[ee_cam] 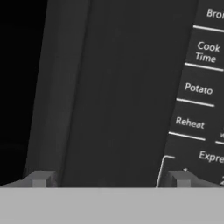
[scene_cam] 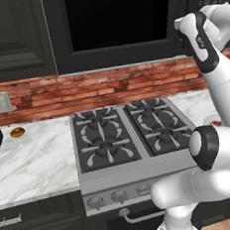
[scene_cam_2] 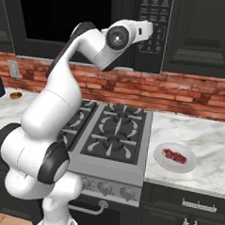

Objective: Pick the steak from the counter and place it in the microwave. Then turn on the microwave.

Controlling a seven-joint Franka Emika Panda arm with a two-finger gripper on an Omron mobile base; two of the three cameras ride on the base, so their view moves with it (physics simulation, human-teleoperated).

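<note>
Steak point(scene_cam_2: 174, 156) sits on a white plate point(scene_cam_2: 188, 169) on the marble surface point(scene_cam_2: 198, 134) right of the stovetop point(scene_cam_2: 114, 133), untouched, so the pick isn't done. Arm is raised to the microwave point(scene_cam_2: 153, 22), likely lining up on the keypad point(ee_cam: 199, 89). Tool point(ee_cam: 111, 180) is wide, empty, tips cropped; door state hard to read.

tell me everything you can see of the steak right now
The steak is a small flat slab of dark-red raw meat with pale streaks. It lies flat on a white round plate on the marble counter, right of the stovetop. Nothing else touches it.
</note>
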